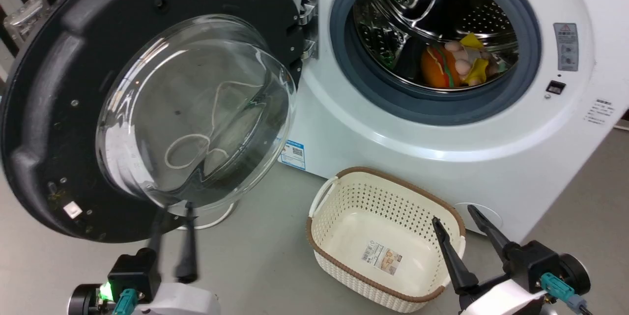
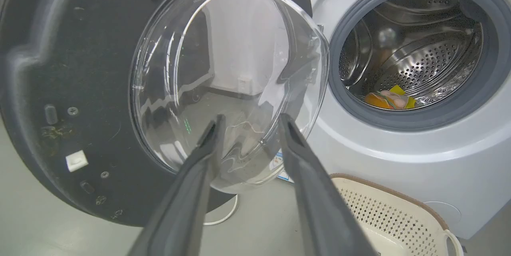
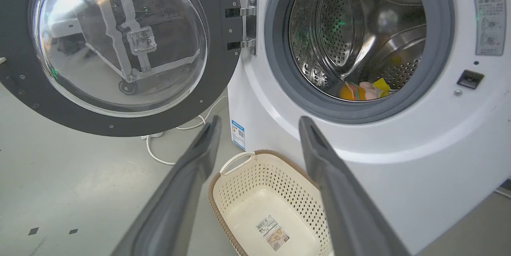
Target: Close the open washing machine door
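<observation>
Door is standing swung wide open to the left of the machine, hanging from its metal hinge with the inner face and bulging glass bowl facing the robot. Its black rim is tilting a little out over the floor.

Inside the grey gasket the steel drum is lying exposed, and a small bundle of orange, yellow and pink items is resting at its bottom.

Left hand is reaching up to the lower edge of the glass bowl, its two fingers parted with nothing between them. In the left wrist view the tips are showing against the lower part of the glass; whether they are touching it I cannot tell.

Right hand is hovering low on the right, over the far right corner of the basket, fingers spread wide and gripping nothing, well apart from the door.

That cream basket is sitting on the floor just in front of the machine, with a paper sticker lying on its bottom. A white cable is trailing across the floor beneath the door, and a blue label is showing low on the machine's front, beside the glass bowl's edge.
</observation>
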`<state>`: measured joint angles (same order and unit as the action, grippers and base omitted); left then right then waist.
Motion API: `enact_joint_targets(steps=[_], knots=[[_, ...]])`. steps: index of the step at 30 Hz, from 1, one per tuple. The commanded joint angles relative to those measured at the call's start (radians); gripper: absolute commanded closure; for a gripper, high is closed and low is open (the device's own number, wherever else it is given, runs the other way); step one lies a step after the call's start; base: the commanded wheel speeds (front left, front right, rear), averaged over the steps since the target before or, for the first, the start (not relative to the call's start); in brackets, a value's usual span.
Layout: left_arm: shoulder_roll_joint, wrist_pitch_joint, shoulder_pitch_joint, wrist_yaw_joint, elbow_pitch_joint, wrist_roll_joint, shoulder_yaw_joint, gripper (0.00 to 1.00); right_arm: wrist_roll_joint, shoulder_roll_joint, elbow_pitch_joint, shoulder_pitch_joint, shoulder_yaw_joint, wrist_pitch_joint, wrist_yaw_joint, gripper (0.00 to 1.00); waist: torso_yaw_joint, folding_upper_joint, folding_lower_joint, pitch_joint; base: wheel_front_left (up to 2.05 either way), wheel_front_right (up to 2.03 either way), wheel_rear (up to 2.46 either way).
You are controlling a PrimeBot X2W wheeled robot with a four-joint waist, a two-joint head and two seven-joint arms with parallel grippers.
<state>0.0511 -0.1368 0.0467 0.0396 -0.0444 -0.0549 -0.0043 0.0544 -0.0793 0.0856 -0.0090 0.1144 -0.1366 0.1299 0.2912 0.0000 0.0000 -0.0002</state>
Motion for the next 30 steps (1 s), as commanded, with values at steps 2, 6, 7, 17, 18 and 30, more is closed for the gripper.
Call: enact_joint_targets(steps=[2,6,7,17,18,30], knots=[[0.003,-0.013,0.009,-0.005,-0.015,0.000,0.007,1.00,0.007,0.002,0.003,0.005,-0.005,-0.014,0.000,0.00,0.009,0.0000,0.0000,-0.001,0.00,0.00,0.00],[0.002,-0.022,-0.012,-0.034,-0.074,-0.060,0.038,1.00,0.006,0.010,-0.004,0.017,-0.020,-0.022,0.000,0.00,0.027,0.0000,0.0000,0.005,0.00,0.00,0.00],[0.001,-0.024,-0.021,-0.045,-0.090,-0.071,0.050,1.00,0.005,0.011,-0.007,0.019,-0.023,-0.024,0.000,0.00,0.031,0.0000,0.0000,0.009,0.00,0.00,0.00],[0.108,-0.028,-0.217,-0.084,-0.099,-0.211,0.246,1.00,-0.011,0.015,-0.031,0.023,-0.042,-0.045,0.001,0.00,0.045,0.0000,0.0000,0.066,0.00,0.00,0.00],[0.125,-0.015,-0.248,-0.079,-0.091,-0.242,0.276,1.00,-0.011,0.014,-0.033,0.021,-0.042,-0.047,0.001,0.00,0.044,0.0000,0.0000,0.073,0.00,0.00,0.00],[0.314,0.304,-0.574,0.016,0.232,-0.616,0.521,1.00,0.003,-0.018,-0.039,-0.012,-0.024,-0.072,0.001,0.00,0.034,0.0000,0.0000,0.145,0.00,0.00,0.00]])
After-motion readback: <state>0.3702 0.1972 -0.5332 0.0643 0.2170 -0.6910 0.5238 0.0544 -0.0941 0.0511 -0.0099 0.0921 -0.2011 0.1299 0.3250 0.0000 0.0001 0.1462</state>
